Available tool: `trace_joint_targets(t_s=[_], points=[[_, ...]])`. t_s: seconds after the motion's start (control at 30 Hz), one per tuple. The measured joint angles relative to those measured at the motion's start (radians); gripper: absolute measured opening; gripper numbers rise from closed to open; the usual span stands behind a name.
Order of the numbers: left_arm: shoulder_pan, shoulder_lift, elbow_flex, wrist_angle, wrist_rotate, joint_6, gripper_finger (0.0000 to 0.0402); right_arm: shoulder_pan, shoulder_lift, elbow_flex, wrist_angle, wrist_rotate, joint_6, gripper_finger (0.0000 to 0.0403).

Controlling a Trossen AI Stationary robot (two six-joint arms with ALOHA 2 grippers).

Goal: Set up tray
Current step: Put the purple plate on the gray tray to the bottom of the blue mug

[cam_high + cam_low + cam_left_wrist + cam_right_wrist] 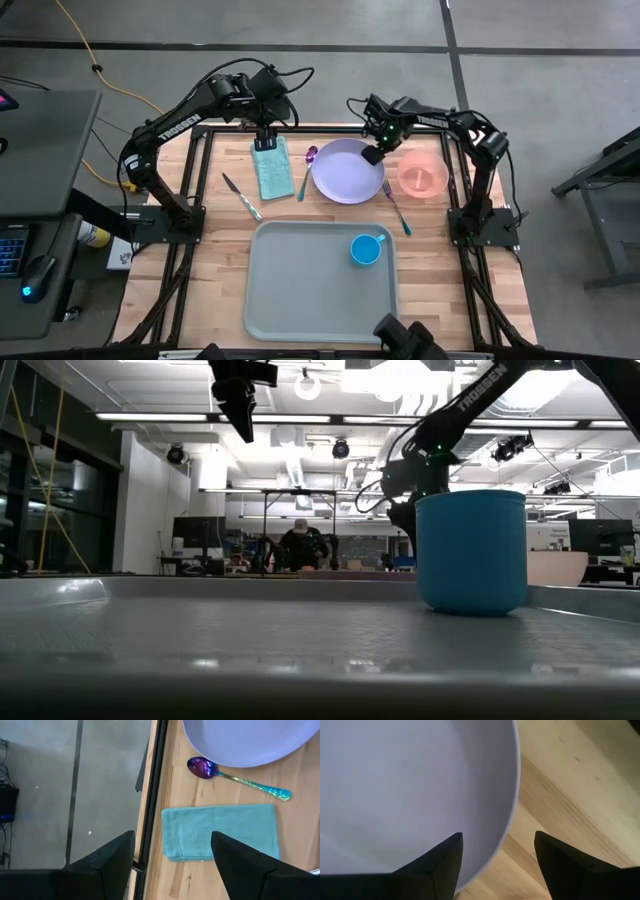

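From above, large pale grey-green plastic tray [300,290] is seen at table's near edge w/ blue cup [366,250] inside. Left gripper [266,141], fingers apart, is held over folded teal napkin [272,168]. Right wrist view: right gripper [497,862], fingers apart, is placed astride round lavender plate [410,785] rim.

Both arms are black and tubular, built of jointed segments, each with white "TROSSEN" lettering along one link (readable on both in the high view). Loose black cables loop beside the upper joints. A small green light glows near the right wrist. Each wrist view shows two dark, wedge-shaped, matte fingers.
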Motion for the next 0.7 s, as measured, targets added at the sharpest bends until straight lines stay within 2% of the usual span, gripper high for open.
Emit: trace_joint_targets(t_s=[0.2, 0.7], points=[[0.0, 0.0, 0.0, 0.0, -0.001, -0.009, 0.0294, 0.0, 0.0, -0.042, 0.045, -0.013, 0.001, 0.0215], [0.0, 0.0, 0.0, 0.0, -0.003, -0.017, 0.0294, 0.023, 0.001, -0.043, 0.101, -0.049, 0.061, 0.0188]])
